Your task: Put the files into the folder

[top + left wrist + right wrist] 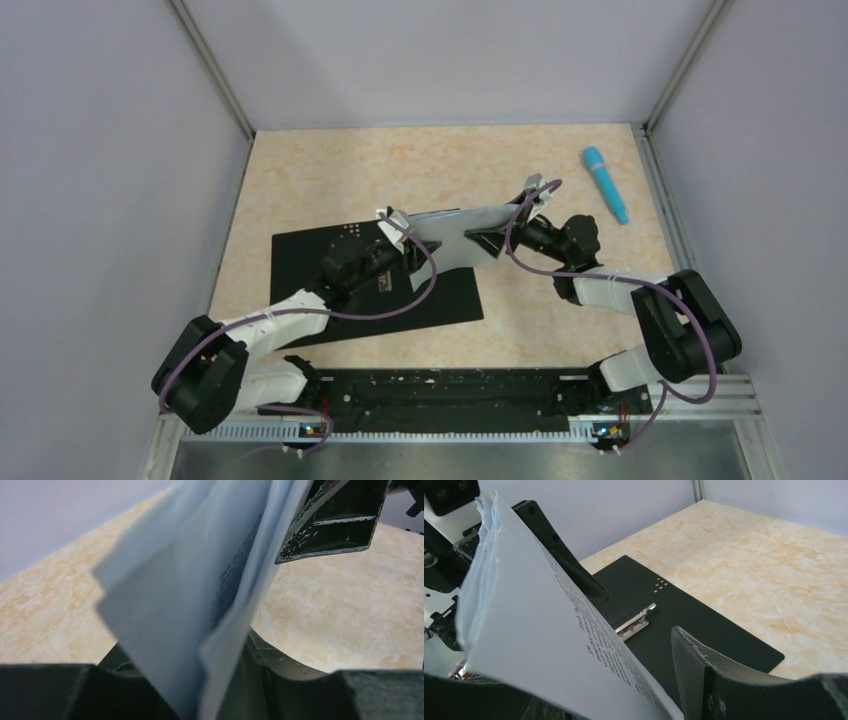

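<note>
The folder [300, 260] lies open on the table, black inside up, and its metal clip [636, 622] shows in the right wrist view. The files [455, 228], white sheets with printed text, hang tilted above the folder's right part, between both grippers. My left gripper [400, 235] is closed on their left end, with the sheets [170, 595] held between its fingers [270, 665]. My right gripper [520, 215] is open at their right end. There the sheets [534, 630] lean toward its hidden left finger, and a gap shows to the right finger [694, 670].
A blue pen-like object [605, 183] lies at the back right of the beige table [330, 170]. Grey walls enclose the table on three sides. A black and metal rail [450, 395] runs along the front edge between the arm bases.
</note>
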You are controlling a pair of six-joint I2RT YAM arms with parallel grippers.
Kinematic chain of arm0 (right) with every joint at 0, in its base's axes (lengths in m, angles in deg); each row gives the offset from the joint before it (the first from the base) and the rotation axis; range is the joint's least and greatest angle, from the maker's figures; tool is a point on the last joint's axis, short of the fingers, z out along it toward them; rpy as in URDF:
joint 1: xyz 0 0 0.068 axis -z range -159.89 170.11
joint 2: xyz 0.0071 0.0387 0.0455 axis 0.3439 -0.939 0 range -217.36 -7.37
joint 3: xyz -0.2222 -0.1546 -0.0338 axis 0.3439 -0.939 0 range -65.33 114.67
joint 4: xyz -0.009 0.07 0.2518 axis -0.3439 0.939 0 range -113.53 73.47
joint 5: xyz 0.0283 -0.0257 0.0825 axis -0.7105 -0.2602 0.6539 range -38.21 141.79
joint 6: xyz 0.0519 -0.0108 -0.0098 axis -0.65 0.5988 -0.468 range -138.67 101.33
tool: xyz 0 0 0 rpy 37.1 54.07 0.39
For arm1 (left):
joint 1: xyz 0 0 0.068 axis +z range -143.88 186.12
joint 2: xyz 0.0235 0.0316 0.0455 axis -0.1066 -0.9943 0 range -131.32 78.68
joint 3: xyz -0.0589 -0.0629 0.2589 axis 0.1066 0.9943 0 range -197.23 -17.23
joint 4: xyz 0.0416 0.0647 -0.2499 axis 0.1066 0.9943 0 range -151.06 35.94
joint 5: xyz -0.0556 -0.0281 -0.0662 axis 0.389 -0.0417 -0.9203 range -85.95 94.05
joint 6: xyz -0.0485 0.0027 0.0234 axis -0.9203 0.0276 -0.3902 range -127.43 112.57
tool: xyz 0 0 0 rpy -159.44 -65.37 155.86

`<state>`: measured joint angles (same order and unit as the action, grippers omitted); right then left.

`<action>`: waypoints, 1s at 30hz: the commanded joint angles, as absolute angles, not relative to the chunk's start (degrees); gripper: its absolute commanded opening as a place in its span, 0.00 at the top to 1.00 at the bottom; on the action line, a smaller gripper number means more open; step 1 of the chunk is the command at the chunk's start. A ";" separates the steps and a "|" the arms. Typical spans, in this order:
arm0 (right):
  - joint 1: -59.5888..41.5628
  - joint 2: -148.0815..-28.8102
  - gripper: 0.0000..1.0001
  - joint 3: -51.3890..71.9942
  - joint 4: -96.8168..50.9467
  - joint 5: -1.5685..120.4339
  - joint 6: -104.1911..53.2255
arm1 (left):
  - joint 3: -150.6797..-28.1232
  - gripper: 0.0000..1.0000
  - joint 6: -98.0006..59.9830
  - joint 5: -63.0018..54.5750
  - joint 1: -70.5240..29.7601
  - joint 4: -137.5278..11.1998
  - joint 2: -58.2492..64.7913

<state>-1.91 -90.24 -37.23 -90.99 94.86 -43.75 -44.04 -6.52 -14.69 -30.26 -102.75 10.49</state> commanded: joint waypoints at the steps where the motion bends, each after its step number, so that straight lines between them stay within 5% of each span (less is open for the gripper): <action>1: -2.65 -87.62 0.39 -36.96 -90.75 95.30 -41.47 | -47.29 0.57 -7.19 -16.72 -30.43 -106.61 9.36; 16: -2.59 -86.81 0.40 -36.04 -87.02 94.82 -39.84 | -49.52 0.58 -9.09 -18.59 -30.40 -107.51 6.06; 19: -2.59 -86.77 0.40 -35.89 -86.43 94.68 -39.50 | -49.60 0.66 -9.30 -18.79 -30.39 -107.68 5.70; 24: -2.60 -86.99 0.40 -35.53 -86.32 94.93 -39.53 | -50.33 0.98 -9.67 -19.75 -30.36 -108.15 4.33; 30: -2.58 -85.20 0.39 -32.95 -83.07 96.54 -40.00 | -53.73 1.00 -9.99 -20.11 -30.28 -104.57 6.60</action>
